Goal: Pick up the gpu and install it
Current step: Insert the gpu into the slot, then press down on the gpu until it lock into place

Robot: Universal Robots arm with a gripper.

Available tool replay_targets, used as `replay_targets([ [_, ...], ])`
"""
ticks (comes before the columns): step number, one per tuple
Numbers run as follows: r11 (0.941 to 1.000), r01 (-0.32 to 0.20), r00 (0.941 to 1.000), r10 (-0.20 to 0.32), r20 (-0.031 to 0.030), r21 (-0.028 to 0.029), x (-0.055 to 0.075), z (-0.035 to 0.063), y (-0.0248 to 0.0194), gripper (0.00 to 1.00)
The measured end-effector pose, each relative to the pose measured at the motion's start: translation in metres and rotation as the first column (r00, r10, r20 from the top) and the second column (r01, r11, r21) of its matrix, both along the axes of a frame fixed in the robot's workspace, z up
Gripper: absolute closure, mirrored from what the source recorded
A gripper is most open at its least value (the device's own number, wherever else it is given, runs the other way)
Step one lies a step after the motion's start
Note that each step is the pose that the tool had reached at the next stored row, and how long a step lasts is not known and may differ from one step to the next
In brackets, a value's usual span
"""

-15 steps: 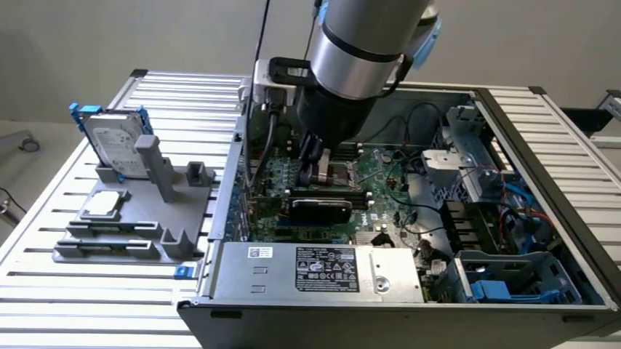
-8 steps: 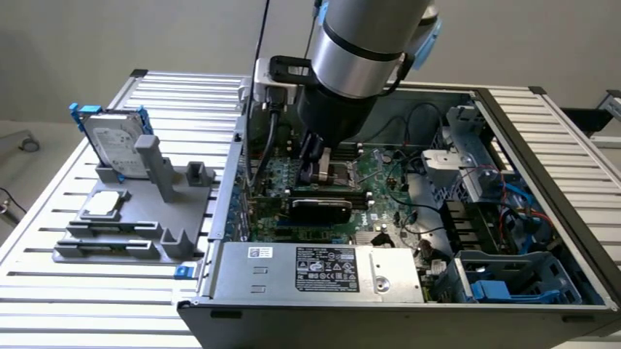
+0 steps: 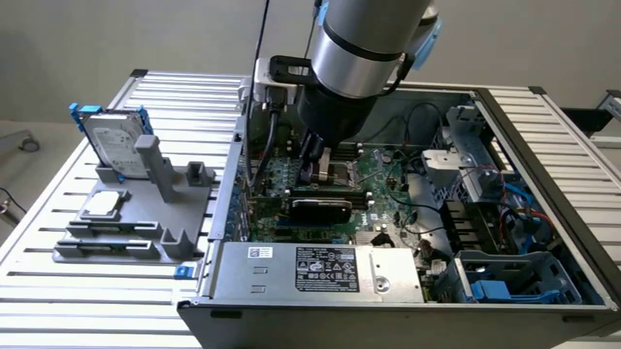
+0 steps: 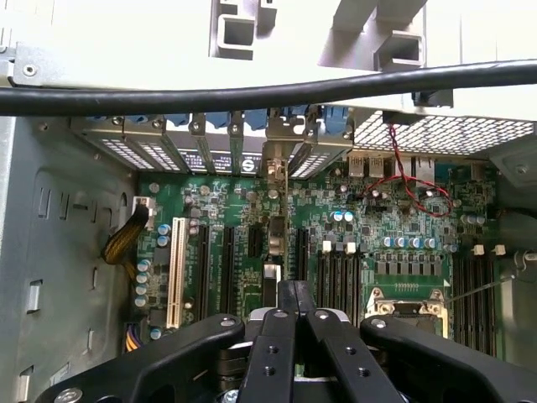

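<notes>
In the exterior view the gpu [image 3: 321,210] stands at frame centre, just below the claw [image 3: 313,182]. The claw hangs from the arm [image 3: 364,51], which comes down from the top middle. Its fingers are drawn tight together. Their tips sit just above the gpu's upper edge, but they do not pinch that edge. The gpu is upright on the board [image 3: 388,182], inside the open-topped case [image 3: 388,323].

In the wrist view the closed fingertips [image 4: 285,294] point across the board toward the bracket row [image 4: 210,138]. A thin strip, seen edge-on, runs from the tips to that row, with dark slots [image 4: 226,269] on either side of it.

Nearest the camera, the power supply [image 3: 321,270] fills the lower middle of the exterior view, and its far edge is close beside the gpu. On the exterior view's right of the gpu, loose wires [image 3: 427,211] lie over the board. On its left the case's rear wall is near. Just beyond the claw lies the socket [image 3: 338,173], and past that are memory slots, then bare wall. Above the gpu, apart from the claw and arm, the way is open.

At the left of the frame, outside the case and close beside it, a grey holder [image 3: 126,218] sits on the slatted table [image 3: 572,145]. A drive [image 3: 115,142] stands on edge in the holder and a chip [image 3: 105,205] lies flat on it.

The gpu is thin. Its black, round-cornered shroud faces the camera, and a sliver of green shows along its lower edge.
</notes>
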State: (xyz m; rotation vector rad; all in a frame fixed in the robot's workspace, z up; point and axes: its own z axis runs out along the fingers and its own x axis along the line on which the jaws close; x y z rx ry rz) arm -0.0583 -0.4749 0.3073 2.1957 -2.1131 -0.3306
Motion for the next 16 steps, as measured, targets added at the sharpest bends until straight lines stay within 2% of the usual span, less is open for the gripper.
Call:
replay_targets([
  [14, 1.0000, 0.000, 1.0000, 0.000, 0.0000, -0.0003, -0.0001, -0.0001, 0.0000, 0.89],
  [15, 1.0000, 0.000, 1.0000, 0.000, 0.0014, -0.0011, -0.0012, -0.0005, 0.0002, 0.89],
  [16, 1.0000, 0.000, 1.0000, 0.000, 0.0060, -0.0020, -0.0031, -0.0013, 0.0006, 0.89],
])
